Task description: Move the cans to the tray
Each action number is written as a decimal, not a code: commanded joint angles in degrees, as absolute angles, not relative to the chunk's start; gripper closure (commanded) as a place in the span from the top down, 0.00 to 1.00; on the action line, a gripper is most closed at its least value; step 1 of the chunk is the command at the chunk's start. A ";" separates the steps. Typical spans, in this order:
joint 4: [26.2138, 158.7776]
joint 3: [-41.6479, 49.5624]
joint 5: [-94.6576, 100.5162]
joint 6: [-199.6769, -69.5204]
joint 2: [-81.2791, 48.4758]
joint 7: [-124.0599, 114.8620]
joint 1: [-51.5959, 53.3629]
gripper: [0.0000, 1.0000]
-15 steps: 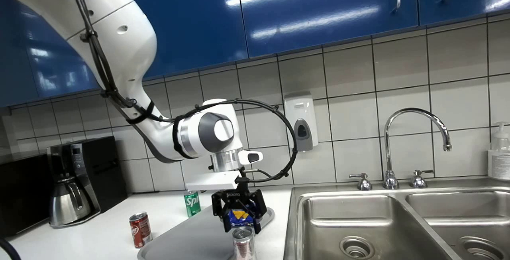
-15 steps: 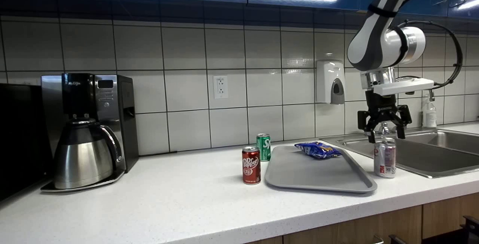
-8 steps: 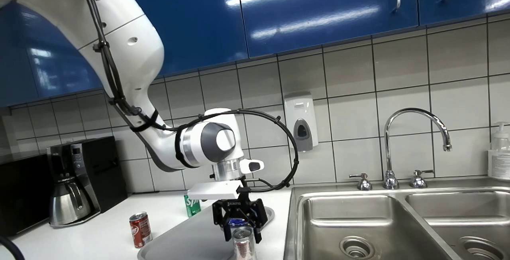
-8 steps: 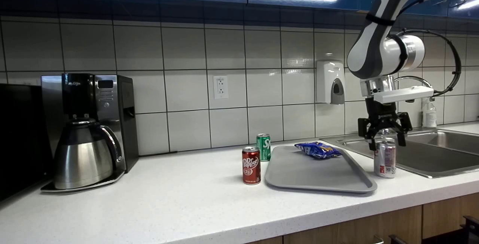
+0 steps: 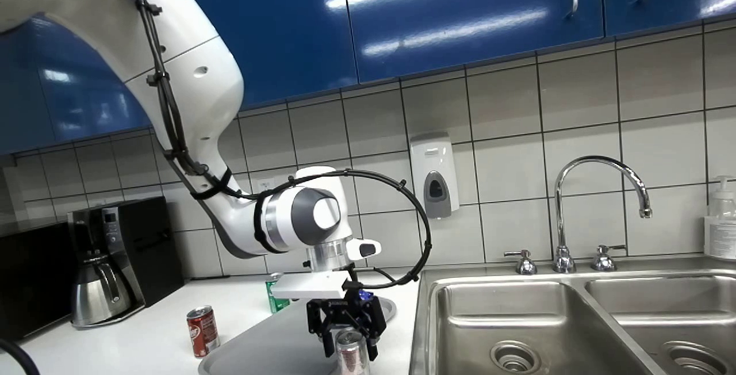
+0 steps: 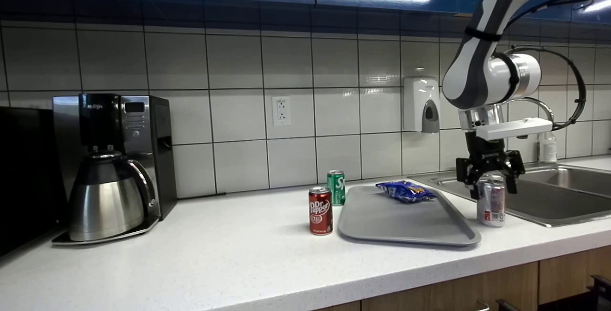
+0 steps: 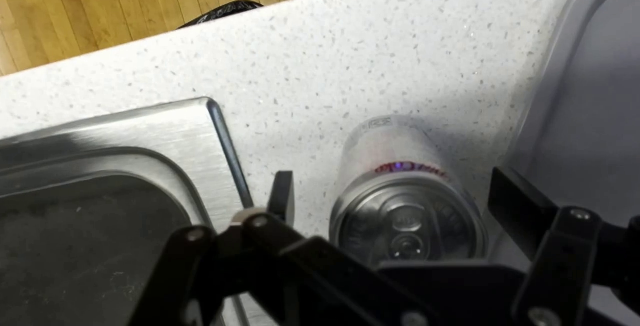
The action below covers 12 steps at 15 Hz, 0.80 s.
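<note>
hand (image 7: 395, 197): astride silvery can (image 7: 410, 221), gap each side | tray edge (image 7: 542, 91): near

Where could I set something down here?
Bare: the counter between coffee maker and red can; the front half of the tray, clear of the blue packet. Crowded: between tray and sink, where the open gripper straddles the silvery can.
</note>
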State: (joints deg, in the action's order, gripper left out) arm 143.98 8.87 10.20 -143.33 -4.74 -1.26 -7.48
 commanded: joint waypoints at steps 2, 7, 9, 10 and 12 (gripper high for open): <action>144.54 8.58 10.16 -145.73 -4.96 -0.14 -7.39 0.74; 145.11 8.24 9.65 -146.50 -4.51 0.52 -7.09 0.39; 145.38 8.04 8.96 -145.83 -3.37 0.93 -6.94 0.38; 145.70 7.80 8.32 -145.22 -2.03 1.25 -6.77 0.38; 146.13 7.18 6.96 -144.01 0.55 1.69 -6.37 0.38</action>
State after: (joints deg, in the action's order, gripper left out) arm 144.42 8.21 9.31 -145.42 -4.70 -0.57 -6.65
